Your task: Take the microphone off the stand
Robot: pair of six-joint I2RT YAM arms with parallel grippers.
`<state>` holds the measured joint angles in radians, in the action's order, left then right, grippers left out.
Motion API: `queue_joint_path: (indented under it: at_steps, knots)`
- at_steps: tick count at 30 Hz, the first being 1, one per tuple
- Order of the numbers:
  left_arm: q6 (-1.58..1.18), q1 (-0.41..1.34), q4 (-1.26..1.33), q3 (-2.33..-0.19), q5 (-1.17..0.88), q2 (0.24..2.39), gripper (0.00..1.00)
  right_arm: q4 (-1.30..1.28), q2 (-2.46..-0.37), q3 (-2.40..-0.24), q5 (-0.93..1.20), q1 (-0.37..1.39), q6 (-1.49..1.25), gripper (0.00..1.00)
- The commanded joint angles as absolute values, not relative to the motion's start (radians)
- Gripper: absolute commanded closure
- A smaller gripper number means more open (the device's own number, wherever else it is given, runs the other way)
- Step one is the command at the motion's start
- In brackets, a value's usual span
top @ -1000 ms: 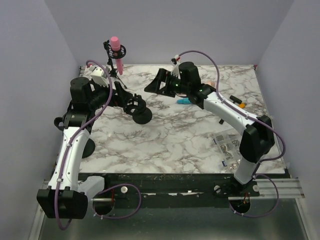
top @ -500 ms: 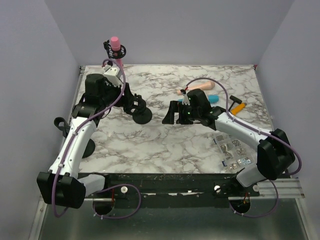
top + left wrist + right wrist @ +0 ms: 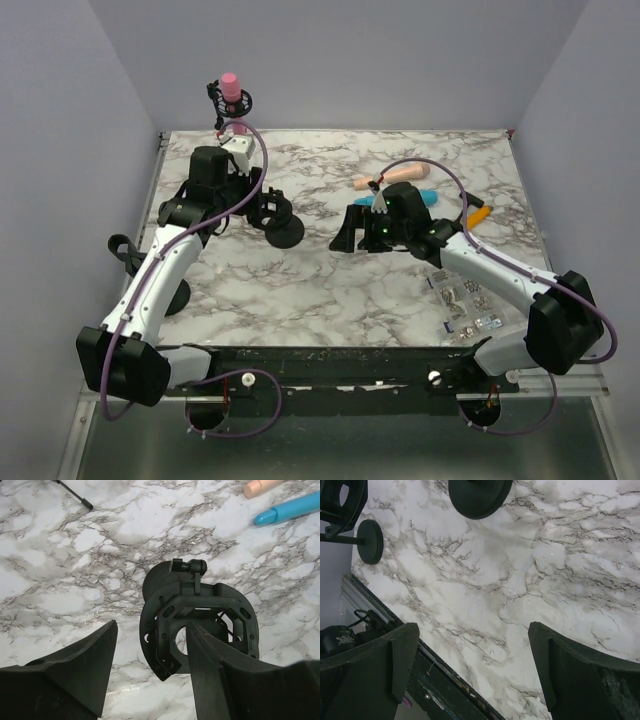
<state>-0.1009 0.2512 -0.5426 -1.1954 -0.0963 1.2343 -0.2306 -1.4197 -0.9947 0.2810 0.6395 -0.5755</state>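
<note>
Pink microphone [image 3: 229, 88] sits in its stand [image 3: 246, 101], ungrasped.

Pink microphone [image 3: 229, 86] upright in stand [image 3: 247, 101] (far-left corner)

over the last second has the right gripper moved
Yes. The right gripper came back toward the near edge, from beyond the round black base to level with it on its right.

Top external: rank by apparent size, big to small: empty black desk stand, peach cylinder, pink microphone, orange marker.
1. empty black desk stand
2-3. peach cylinder and pink microphone: these look alike, and the microphone is partly hidden, so unranked.
4. orange marker, smallest.
</note>
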Motion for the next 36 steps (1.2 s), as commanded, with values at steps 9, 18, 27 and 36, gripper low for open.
queue_joint_path:
  at_steps: [9, 18, 27, 36]
  knots:
    - [-0.089, 0.29, -0.592, -1.25, 0.004, 1.299, 0.72, -0.224, -1.404, -0.96, 0.268, 0.643, -0.601, 0.0]
    - [-0.097, 0.269, -0.563, -1.225, 0.186, 1.216, 1.0, -0.233, -1.394, -0.944, 0.263, 0.643, -0.602, 0.0]
    - [-0.118, 0.068, -0.55, -1.207, 0.301, 1.138, 1.0, -0.246, -1.427, -0.948, 0.271, 0.643, -0.6, 0.0]
    - [-0.128, -0.118, -0.549, -1.206, 0.402, 1.143, 1.0, -0.256, -1.47, -0.978, 0.287, 0.643, -0.602, 0.0]
